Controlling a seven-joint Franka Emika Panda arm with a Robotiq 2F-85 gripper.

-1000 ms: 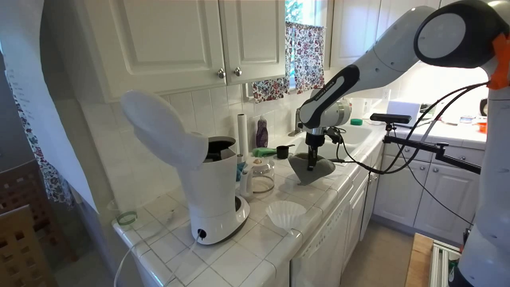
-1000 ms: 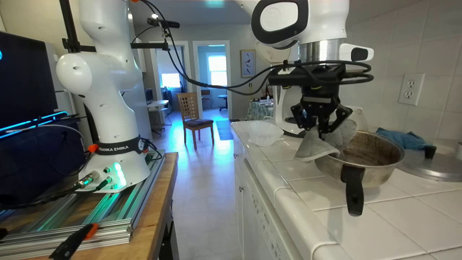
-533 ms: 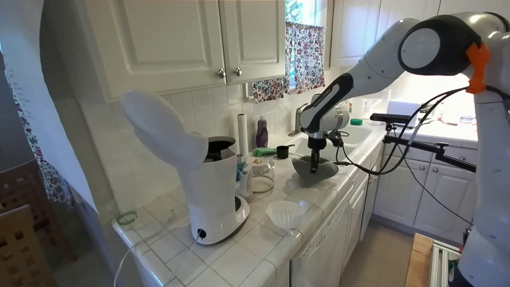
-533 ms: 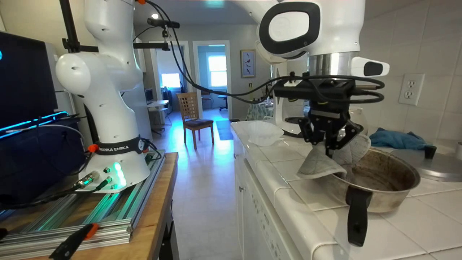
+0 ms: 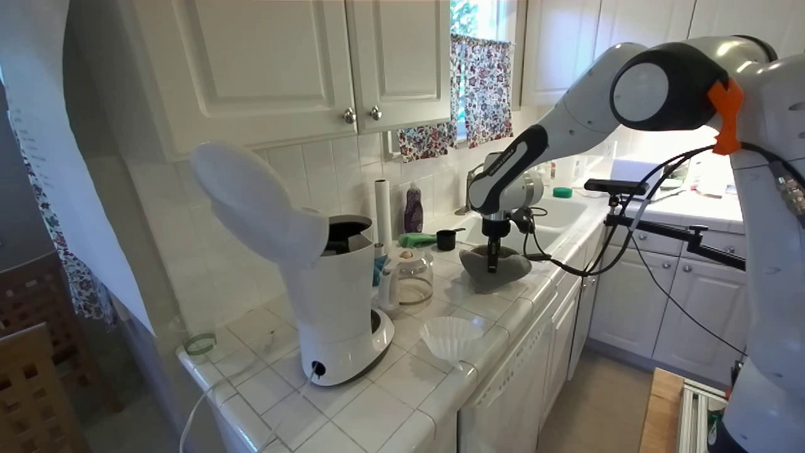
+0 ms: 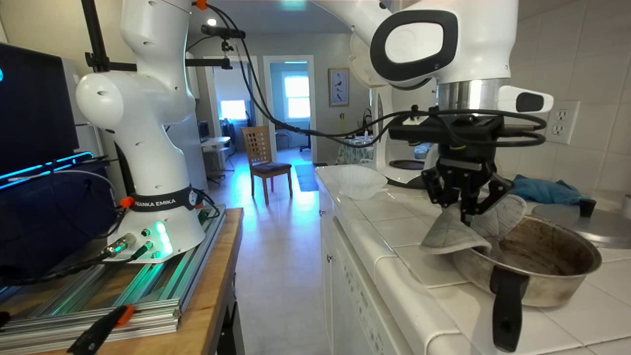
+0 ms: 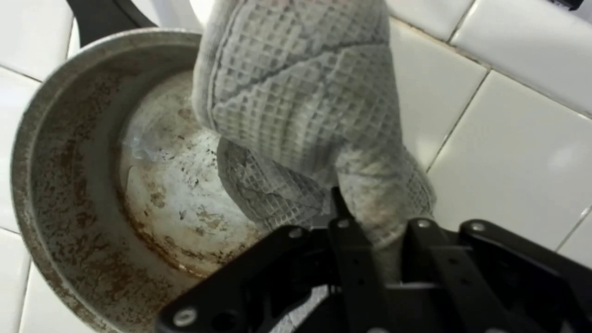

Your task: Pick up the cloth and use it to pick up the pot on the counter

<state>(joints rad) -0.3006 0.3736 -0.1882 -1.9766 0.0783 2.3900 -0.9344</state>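
One black two-finger gripper (image 6: 466, 215) has one grey quilted fabric cloth (image 7: 296, 97) pinched between its fingers (image 7: 358, 273). The cloth straddles the rim of one round dull-metal pot (image 6: 557, 292) with one black handle (image 6: 508, 315). The pot is located at the long white tiled counter (image 5: 390, 409); base contact cannot be confirmed. Only the wrist view looks straight down on the pot's brown-stained floor. One flat grey metal lid (image 6: 609, 224) shows in an exterior view but not in the wrist view; the same applies to one white sink (image 5: 561, 217).

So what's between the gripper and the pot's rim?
The cloth: the wrist view shows it bunched in the gripper and hiding the pot's rim on that side. Whether the rim is pinched too can't be seen.
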